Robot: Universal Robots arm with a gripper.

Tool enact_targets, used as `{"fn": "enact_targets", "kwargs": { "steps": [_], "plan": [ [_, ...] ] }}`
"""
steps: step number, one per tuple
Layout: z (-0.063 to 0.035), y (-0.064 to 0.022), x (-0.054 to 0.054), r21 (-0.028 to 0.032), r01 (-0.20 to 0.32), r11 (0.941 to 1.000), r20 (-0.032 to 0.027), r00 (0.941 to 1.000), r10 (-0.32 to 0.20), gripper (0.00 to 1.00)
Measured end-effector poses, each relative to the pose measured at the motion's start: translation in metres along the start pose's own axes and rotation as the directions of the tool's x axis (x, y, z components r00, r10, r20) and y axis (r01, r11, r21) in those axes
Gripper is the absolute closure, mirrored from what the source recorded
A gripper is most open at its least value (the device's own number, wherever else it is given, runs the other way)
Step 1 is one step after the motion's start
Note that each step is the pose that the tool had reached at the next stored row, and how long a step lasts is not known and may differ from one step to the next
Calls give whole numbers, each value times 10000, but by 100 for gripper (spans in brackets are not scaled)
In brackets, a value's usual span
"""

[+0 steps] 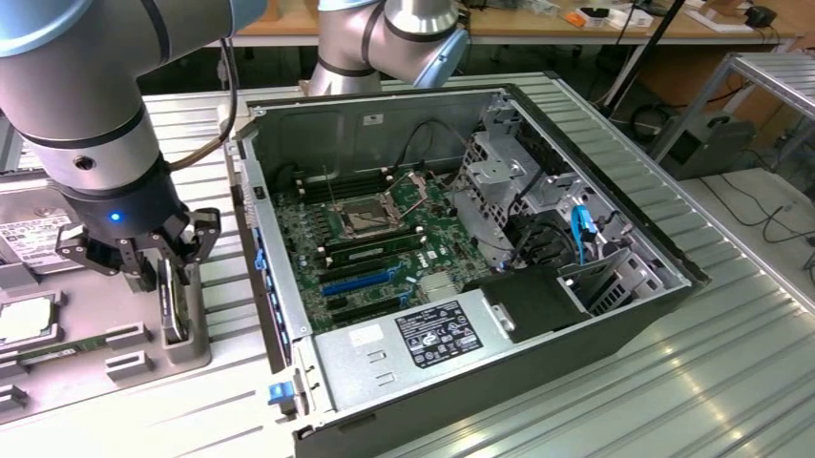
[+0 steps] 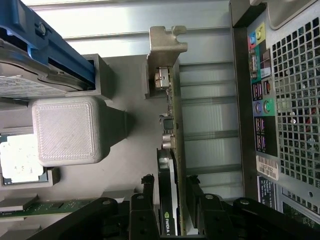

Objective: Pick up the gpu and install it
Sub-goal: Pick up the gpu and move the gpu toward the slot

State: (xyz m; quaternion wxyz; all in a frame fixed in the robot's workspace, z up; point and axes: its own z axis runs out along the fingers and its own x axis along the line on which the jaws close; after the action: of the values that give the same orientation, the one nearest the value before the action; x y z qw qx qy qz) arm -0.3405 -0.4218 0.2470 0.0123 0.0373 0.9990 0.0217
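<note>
- Your gripper (image 1: 163, 275) is straddling the gpu (image 1: 174, 310), with the jaws sitting close to both faces. I cannot tell whether they are clamping.
- The gpu is standing on edge along the tray's (image 1: 128, 364) edge nearest the computer case (image 1: 421, 334).
- It is probably light, stiff and fragile, so you are best gripping the flat faces.

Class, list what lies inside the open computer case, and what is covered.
Green motherboard, its CPU socket, a blue slot, a labelled power supply. Whatever lies beneath the power supply is covered.

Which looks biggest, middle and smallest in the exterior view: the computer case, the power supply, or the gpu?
1. computer case
2. power supply
3. gpu, seen edge-on here, so it looks thinner than it is.
</note>
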Motion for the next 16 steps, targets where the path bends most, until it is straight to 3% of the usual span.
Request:
{"fn": "enact_targets", "kwargs": {
  "steps": [2,3,16],
  "plan": [
    [0,0,0,-1,0,10000,1,10000,0,62],
    [0,0,0,0,0,10000,1,10000,0,69],
    [0,0,0,-1,0,10000,1,10000,0,73]
  ]
}}
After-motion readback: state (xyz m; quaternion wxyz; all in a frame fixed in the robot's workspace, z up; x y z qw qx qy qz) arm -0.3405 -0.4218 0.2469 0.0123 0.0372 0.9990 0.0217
